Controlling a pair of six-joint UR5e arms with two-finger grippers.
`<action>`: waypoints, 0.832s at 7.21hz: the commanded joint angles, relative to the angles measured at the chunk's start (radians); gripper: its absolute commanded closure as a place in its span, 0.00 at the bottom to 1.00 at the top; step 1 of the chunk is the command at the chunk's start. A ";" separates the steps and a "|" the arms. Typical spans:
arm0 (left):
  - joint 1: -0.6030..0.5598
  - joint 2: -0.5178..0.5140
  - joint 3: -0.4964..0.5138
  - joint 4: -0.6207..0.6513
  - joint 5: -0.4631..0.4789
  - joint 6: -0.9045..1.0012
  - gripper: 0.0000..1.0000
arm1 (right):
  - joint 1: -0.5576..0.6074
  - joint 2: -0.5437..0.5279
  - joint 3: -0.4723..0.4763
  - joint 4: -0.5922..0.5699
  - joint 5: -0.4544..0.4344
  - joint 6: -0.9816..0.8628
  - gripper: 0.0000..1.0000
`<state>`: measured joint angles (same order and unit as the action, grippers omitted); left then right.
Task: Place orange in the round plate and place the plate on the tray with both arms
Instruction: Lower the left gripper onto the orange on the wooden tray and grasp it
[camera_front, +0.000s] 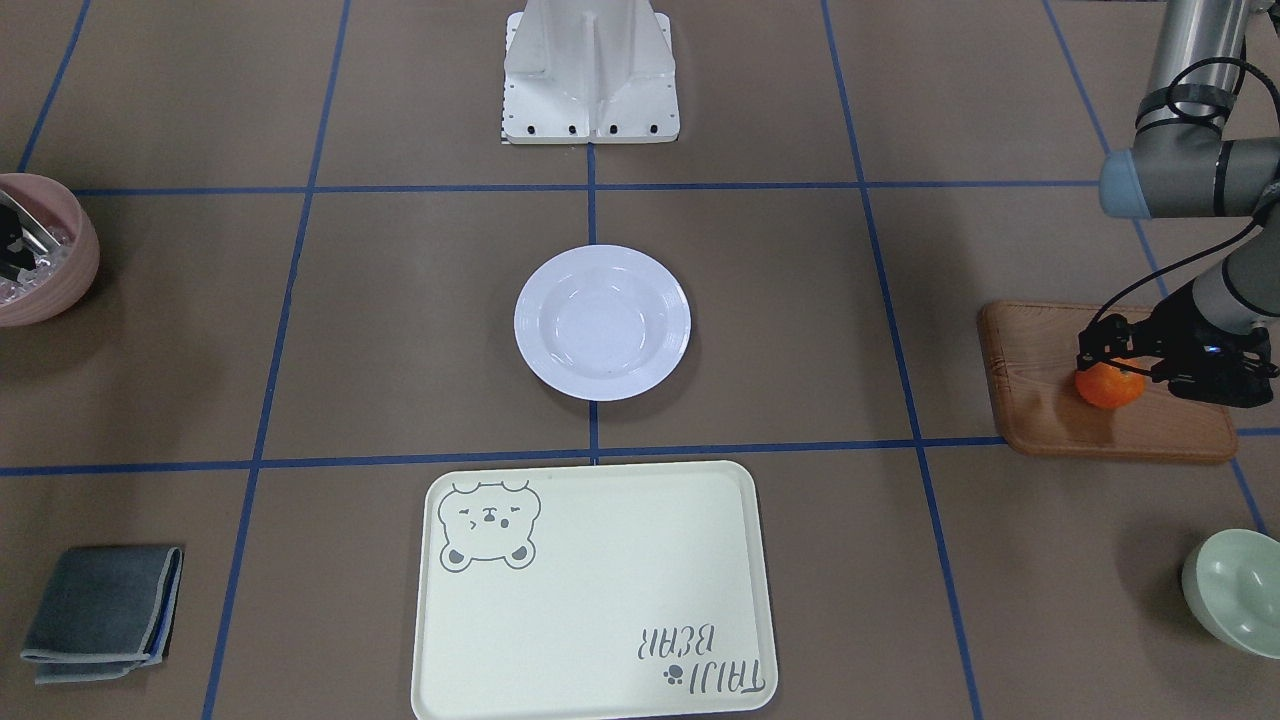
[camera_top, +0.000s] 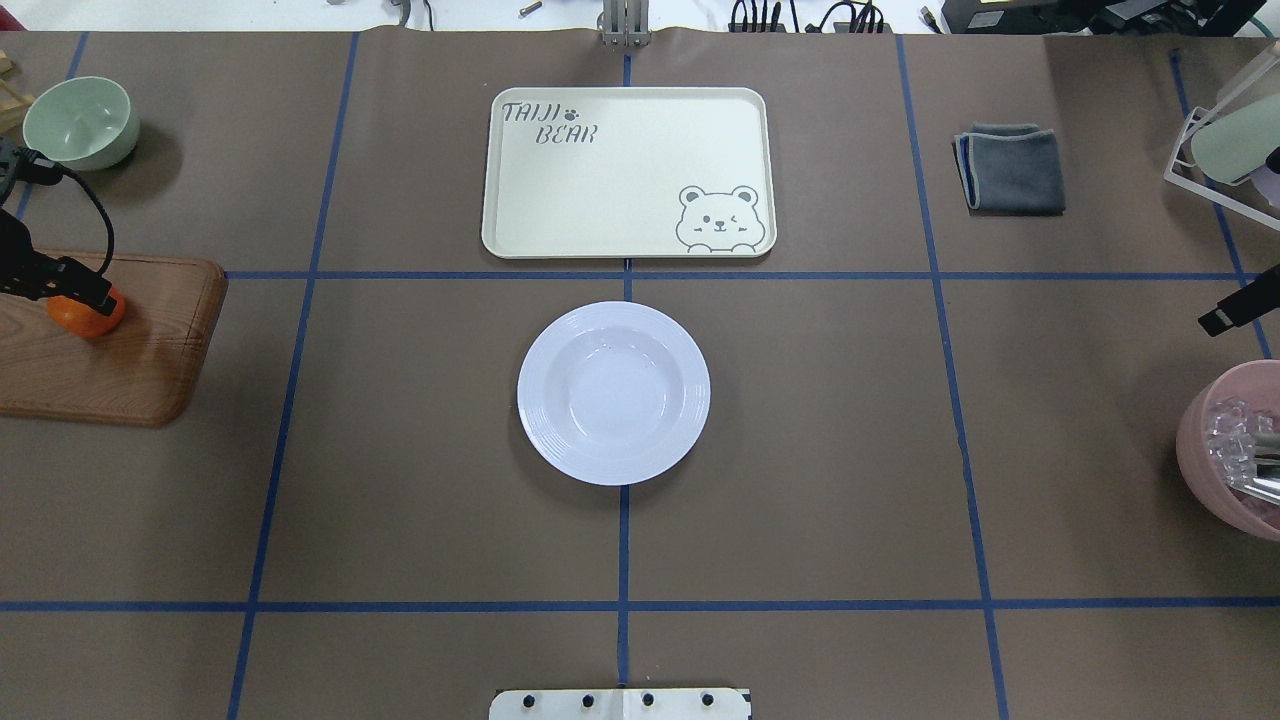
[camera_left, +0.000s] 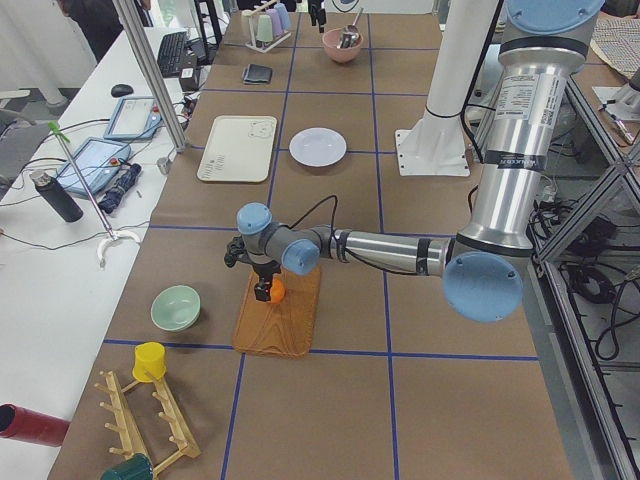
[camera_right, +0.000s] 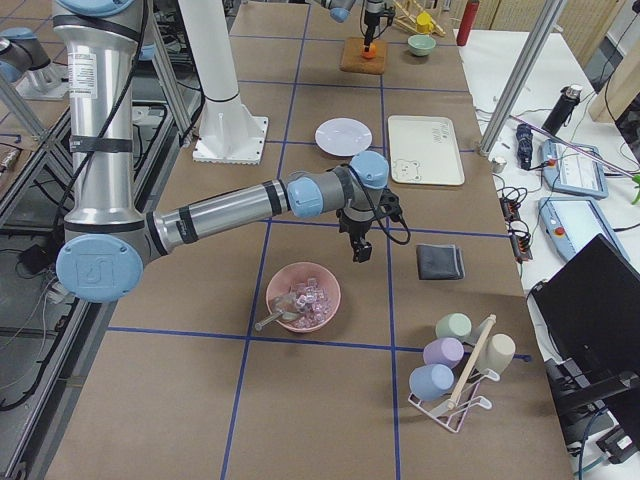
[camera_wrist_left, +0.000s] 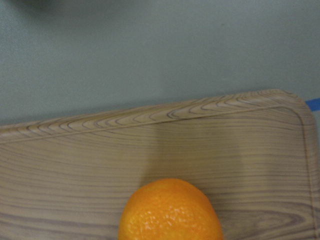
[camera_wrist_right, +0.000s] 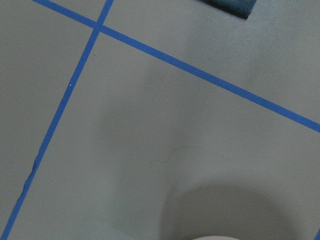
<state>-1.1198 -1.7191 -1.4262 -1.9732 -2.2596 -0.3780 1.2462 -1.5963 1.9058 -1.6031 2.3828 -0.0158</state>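
Note:
The orange (camera_front: 1108, 390) (camera_top: 84, 318) lies on a brown wooden board (camera_front: 1050, 420) at the table's left end. My left gripper (camera_front: 1110, 364) (camera_top: 88, 300) comes down over it, fingers open. The left wrist view shows the orange (camera_wrist_left: 170, 212) close up at the bottom edge, over the board's grain. The white round plate (camera_front: 602, 322) (camera_top: 613, 392) sits empty at the table's centre. The cream tray (camera_front: 600, 590) (camera_top: 620, 170) with its bear drawing lies just beyond the plate. My right gripper (camera_top: 1212, 321) (camera_right: 360, 252) hangs open over bare table at the right end.
A pink bowl (camera_top: 1200, 440) of ice and a metal scoop stands near my right gripper. A folded grey cloth (camera_top: 1010, 168) lies at the far right. Beyond the board at the far left sits a pale green bowl (camera_top: 80, 122). A cup rack (camera_top: 1225, 140) pokes in at the right edge.

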 joint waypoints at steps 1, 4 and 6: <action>0.002 -0.001 0.027 -0.032 0.000 -0.004 0.02 | -0.007 0.001 0.001 0.000 -0.001 0.005 0.00; 0.005 -0.011 0.024 -0.033 -0.001 -0.038 0.03 | -0.008 0.001 -0.001 0.000 -0.002 0.005 0.00; 0.011 -0.016 0.029 -0.033 0.000 -0.036 0.03 | -0.008 0.003 -0.002 0.000 -0.002 0.005 0.00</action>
<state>-1.1139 -1.7322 -1.3994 -2.0063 -2.2599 -0.4143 1.2388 -1.5944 1.9043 -1.6030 2.3808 -0.0107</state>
